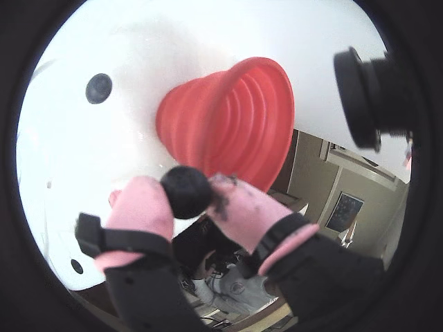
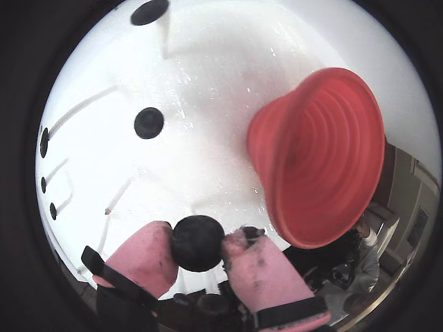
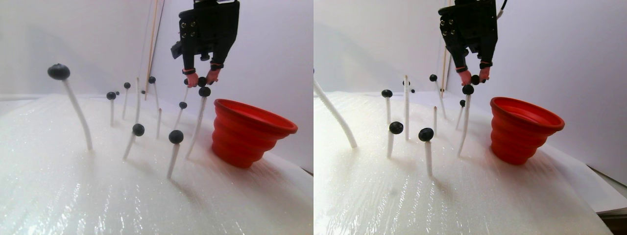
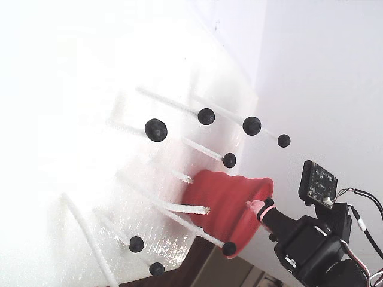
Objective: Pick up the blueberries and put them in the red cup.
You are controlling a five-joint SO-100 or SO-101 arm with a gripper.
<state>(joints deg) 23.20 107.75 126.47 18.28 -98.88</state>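
Blueberries, small round matte blue-black balls: one (image 2: 198,243) pinched between pink-padded end effector (image 1: 188,199) fingertips, closed around its middle, raised beside red ribbed flared cup (image 1: 232,121). Others (image 3: 176,136) sit atop thin white rods (image 3: 172,159) on white surface (image 3: 98,196). Likely light, smooth, roll-prone; grip across widest part.

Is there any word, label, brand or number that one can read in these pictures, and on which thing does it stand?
None can be read: the red cup, the gripper, the blueberries and the white rods bear no writing.
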